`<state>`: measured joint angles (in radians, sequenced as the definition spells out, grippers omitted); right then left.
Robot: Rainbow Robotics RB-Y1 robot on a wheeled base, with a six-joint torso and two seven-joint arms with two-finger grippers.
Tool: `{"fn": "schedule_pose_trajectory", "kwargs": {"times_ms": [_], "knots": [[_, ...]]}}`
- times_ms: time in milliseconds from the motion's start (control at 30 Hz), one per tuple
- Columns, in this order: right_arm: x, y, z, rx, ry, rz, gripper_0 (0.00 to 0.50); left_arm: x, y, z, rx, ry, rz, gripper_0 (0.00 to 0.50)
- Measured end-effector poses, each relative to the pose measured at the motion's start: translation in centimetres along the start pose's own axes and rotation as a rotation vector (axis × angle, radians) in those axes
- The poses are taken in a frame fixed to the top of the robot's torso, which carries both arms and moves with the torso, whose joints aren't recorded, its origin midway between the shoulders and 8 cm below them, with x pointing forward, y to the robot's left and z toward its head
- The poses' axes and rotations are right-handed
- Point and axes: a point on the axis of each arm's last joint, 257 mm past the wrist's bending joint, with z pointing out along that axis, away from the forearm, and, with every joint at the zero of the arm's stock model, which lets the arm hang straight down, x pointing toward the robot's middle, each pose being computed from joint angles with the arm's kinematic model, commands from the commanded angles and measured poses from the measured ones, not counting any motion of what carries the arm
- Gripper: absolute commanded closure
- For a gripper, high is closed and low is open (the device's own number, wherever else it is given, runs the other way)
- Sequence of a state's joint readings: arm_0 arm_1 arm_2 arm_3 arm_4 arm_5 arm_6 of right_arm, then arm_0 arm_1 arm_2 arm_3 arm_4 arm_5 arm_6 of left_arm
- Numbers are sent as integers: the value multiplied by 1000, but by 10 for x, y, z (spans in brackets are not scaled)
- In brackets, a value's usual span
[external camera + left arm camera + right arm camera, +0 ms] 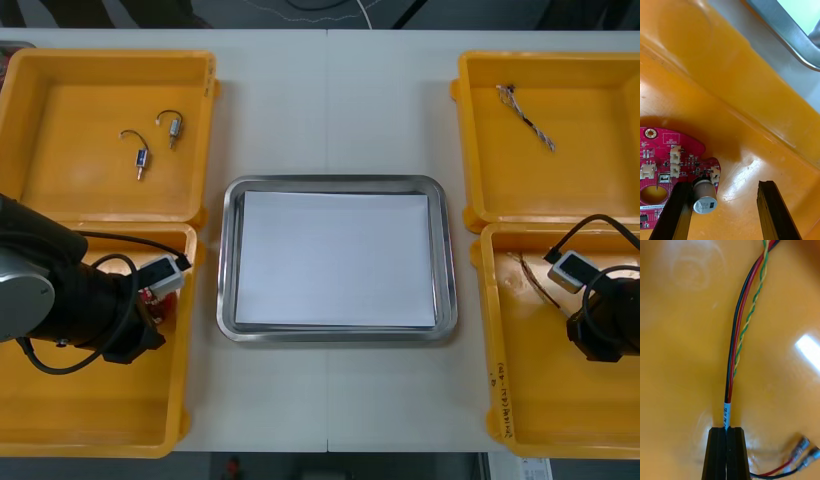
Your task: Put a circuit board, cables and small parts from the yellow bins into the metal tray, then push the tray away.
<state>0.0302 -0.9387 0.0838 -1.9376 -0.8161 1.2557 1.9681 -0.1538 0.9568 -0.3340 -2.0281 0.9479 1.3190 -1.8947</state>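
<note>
A round red circuit board [673, 161] lies on the floor of the near left yellow bin [90, 420]. My left gripper [725, 185] is open over its edge, and the board's silver cylinder [704, 195] stands between the fingers, close to one of them. In the near right bin [550, 400], my right gripper [727, 429] is shut on the white-labelled end of a black, red and yellow cable [738, 337], which runs away from the fingertips along the bin floor. The metal tray [228, 260], white inside, sits between the bins.
Two small metal parts [138, 160] lie in the far left bin. A twisted cable [525, 118] lies in the far right bin. Loose cable ends with metal tips [803, 450] lie beside the right fingers. The left bin's wall [752, 93] rises between the board and the tray.
</note>
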Motion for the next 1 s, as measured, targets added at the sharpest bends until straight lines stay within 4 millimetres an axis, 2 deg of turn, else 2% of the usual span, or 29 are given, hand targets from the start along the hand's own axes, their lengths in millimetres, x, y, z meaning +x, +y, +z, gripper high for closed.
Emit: {"fn": "schedule_pose_trajectory", "kwargs": {"times_ms": [133, 167, 200, 233, 300, 633, 833, 1000], "knots": [[-9, -7, -28, 12, -1, -10, 500, 1, -2, 2, 1, 4, 5, 0], [-12, -9, -35, 12, -7, -10, 500, 1, -2, 2, 2, 5, 5, 77], [-16, -8, -42, 6, -14, -7, 500, 1, -2, 2, 1, 5, 5, 212], [-18, -8, -49, -2, -21, -3, 500, 1, -2, 2, 1, 5, 5, 319], [-20, -7, -61, -23, -26, 9, 500, 1, -2, 2, 1, 5, 5, 497], [-6, -18, -118, -62, -2, 62, 500, 1, -2, 2, 1, 5, 5, 500], [9, -21, -140, -55, 60, 59, 500, 4, -2, 1, 4, 16, 3, 500], [8, -28, -158, -38, 82, 48, 500, 14, 3, -7, 5, 58, -12, 500]]}}
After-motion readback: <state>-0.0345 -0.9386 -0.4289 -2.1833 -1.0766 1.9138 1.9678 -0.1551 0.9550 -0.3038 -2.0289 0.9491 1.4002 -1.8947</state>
